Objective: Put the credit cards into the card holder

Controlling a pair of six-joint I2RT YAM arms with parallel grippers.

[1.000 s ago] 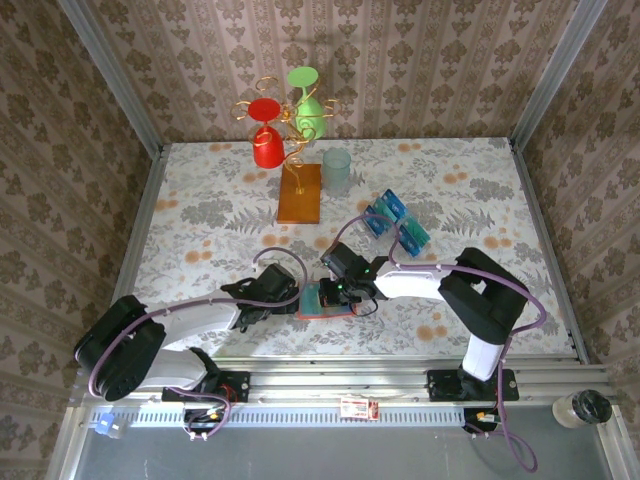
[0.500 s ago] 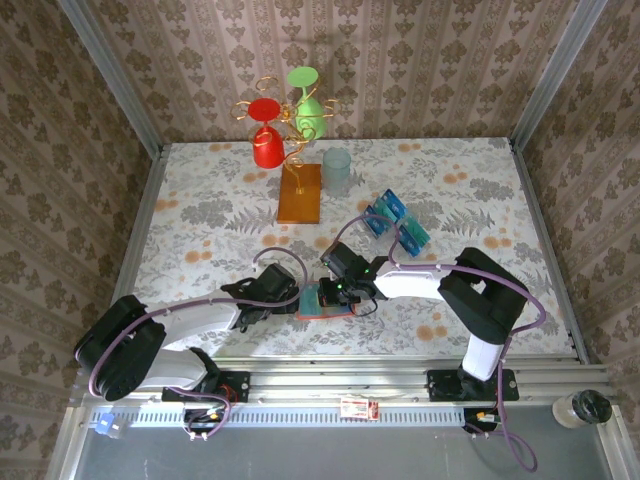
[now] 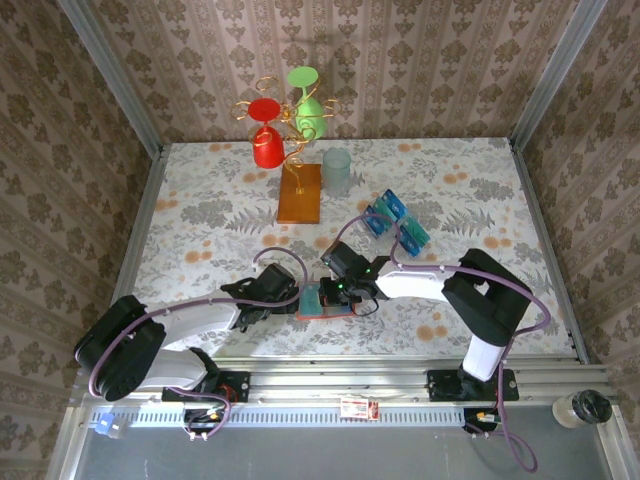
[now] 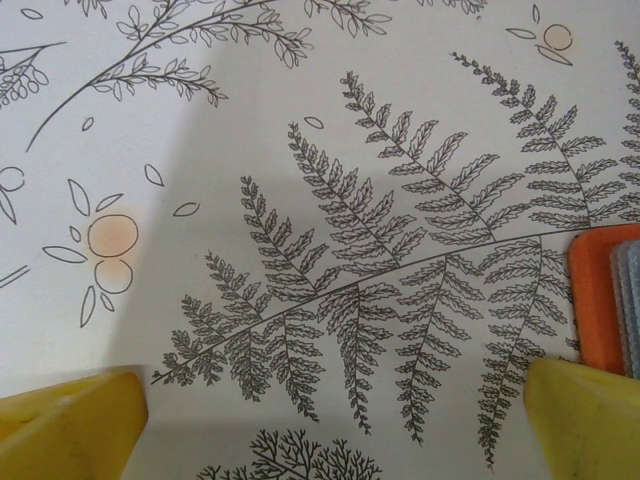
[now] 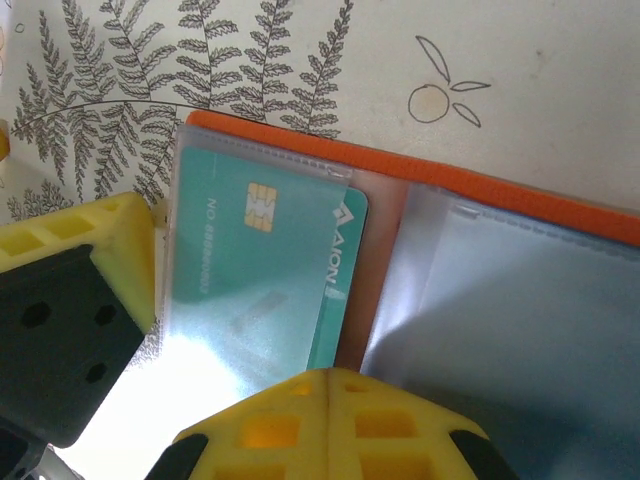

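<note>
While the left half of the worktop [image 3: 200, 210] is lying mostly bare, patterned walls [image 3: 400, 70] are closing it in on three sides and the arm bases are taking up the near edge. A gold wire stand [image 3: 300, 192] is standing at the far middle, carrying a red glass [image 3: 265, 145] and a green glass [image 3: 308, 115]. A pale cup [image 3: 337, 172] is sitting just beside it on the right. A loose heap of cards [image 3: 397, 222] is lying right of centre, near the cup but apart from it.

The holder [image 3: 325, 300] is lying open and flat near the front edge, between the two tools. The left tool [image 3: 293, 298] is extending from the left with its jaws standing wide. In its wrist view the yellow fingers [image 4: 70, 425] are sitting at the bottom corners with bare fern print between them, and the holder's orange corner is lying just beside the right-hand finger.

The right tool [image 3: 337, 290] is extending from the right with its jaws pressed tight together. In its wrist view the joined tips are hanging over the lower edge of the left sleeve [image 5: 195, 340], close to the fold. A teal card [image 5: 265, 265] is sitting inside that clear sleeve. The right sleeve [image 5: 520, 310] is showing plain grey-blue. One of the left tool's fingers is sitting just beside the holder's left edge.
</note>
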